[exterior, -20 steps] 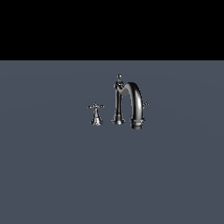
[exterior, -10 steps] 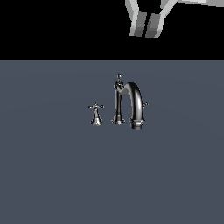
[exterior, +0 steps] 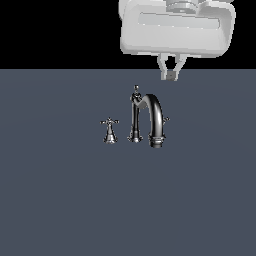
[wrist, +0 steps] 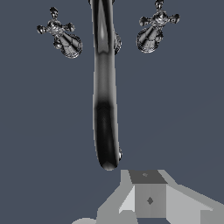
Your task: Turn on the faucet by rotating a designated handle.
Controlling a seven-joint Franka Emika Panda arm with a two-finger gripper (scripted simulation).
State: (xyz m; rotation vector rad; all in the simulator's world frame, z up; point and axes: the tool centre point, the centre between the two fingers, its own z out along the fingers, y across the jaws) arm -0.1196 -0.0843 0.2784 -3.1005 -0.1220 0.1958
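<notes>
Chrome faucet stands mid-surface, two cross handles flanking its spout. Gripper hovers above it, fingers together, holding nothing. Risk: descending shut, it strikes the spout instead of a handle.

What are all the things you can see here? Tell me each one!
spout: one, shiny chrome, arched, middle of the floor
post: one, chrome, with a finial, beside the spout on the exterior view's left
handles: two, chrome, cross-shaped, one on each side of the spout; the one on the exterior view's right is mostly hidden behind it
floor: one, dark grey-blue, under everything
claw: one, pale grey, above the spout and touching nothing; fingers close together
</notes>
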